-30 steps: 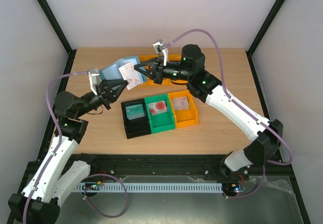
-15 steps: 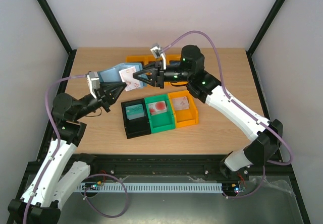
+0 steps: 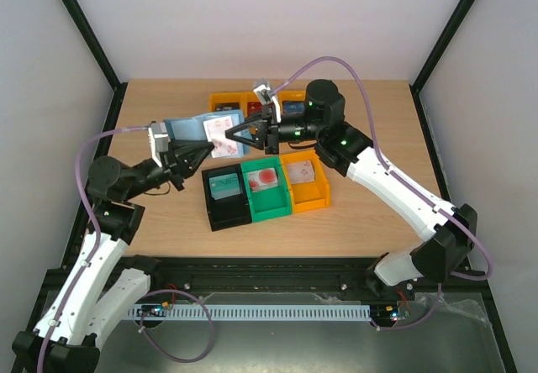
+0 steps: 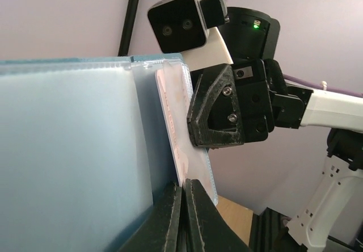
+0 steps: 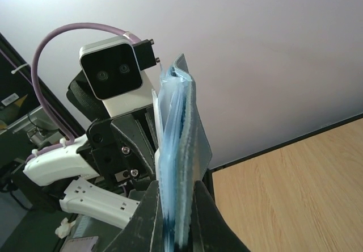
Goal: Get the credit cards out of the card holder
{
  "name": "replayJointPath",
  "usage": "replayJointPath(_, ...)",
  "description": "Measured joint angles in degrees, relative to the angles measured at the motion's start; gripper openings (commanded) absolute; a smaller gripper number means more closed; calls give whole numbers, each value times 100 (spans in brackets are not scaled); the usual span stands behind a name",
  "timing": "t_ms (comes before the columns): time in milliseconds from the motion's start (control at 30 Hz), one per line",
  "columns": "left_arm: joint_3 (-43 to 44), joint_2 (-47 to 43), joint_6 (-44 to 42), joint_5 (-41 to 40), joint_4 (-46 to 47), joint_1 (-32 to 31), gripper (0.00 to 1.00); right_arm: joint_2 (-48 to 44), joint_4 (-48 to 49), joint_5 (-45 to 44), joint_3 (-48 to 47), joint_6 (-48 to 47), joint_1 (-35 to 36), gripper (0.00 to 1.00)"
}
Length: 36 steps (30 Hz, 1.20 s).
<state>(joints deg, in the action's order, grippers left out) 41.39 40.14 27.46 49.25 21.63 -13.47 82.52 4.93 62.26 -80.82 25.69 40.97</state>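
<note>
The slate-blue card holder (image 3: 181, 128) hangs open in the air over the table's back left, held between both arms. My left gripper (image 3: 209, 145) is shut on the edge of the pale card, and in the left wrist view its jaws (image 4: 184, 194) pinch the card. A pale card with pink print (image 3: 220, 133) sits in the outer clear sleeve (image 4: 172, 128). My right gripper (image 3: 233, 133) is shut on that end of the holder. Its fingers (image 4: 221, 111) cover the sleeve's edge. Seen edge-on, the holder's blue layers (image 5: 180, 121) stand between the right gripper's jaws (image 5: 174, 188).
Three bins stand mid-table: black (image 3: 225, 209) with a teal card, green (image 3: 269, 201) with a red-and-white card, orange (image 3: 309, 193) with a card. More orange bins (image 3: 225, 102) line the back. Black frame posts stand at the table's sides.
The card holder has shifted a little toward the near side. The right gripper briefly loosened, shifted along the holder's end and closed on it again. The left grip is unchanged.
</note>
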Motion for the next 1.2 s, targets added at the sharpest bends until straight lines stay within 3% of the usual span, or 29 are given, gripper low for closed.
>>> replayJointPath(667, -22, -46, -118, 149, -192, 4, 3, -103, -776, 503, -33, -428, -319, 2)
replayJointPath(1000, -22, -254, -610, -570, -662, 44, 3, -501, -807, 127, -46, -321, -942, 2)
replayJointPath(1200, -22, -343, -599, -1416, -743, 177, 3, -332, -1899, -820, -238, -658, -973, 1)
